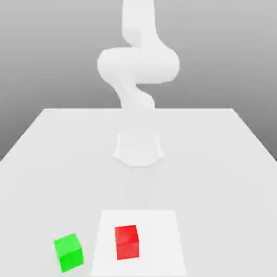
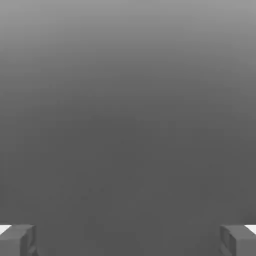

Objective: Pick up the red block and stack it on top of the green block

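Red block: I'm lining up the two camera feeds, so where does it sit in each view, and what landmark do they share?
Exterior view: the red block sits near the table's front edge on a paler square patch, to the exterior view's right of the green block, apart from it.
Hand view: the frame holds grey backdrop and the open gripper's fingers.
Shared landmark: probably that grey backdrop, also behind the arm.

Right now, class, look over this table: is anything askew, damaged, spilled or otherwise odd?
Nothing is damaged or spilled. The green block sits turned at an angle on the table, while the red block beside it, to the exterior view's right, lies squarer on a paler square patch. The two blocks are apart.
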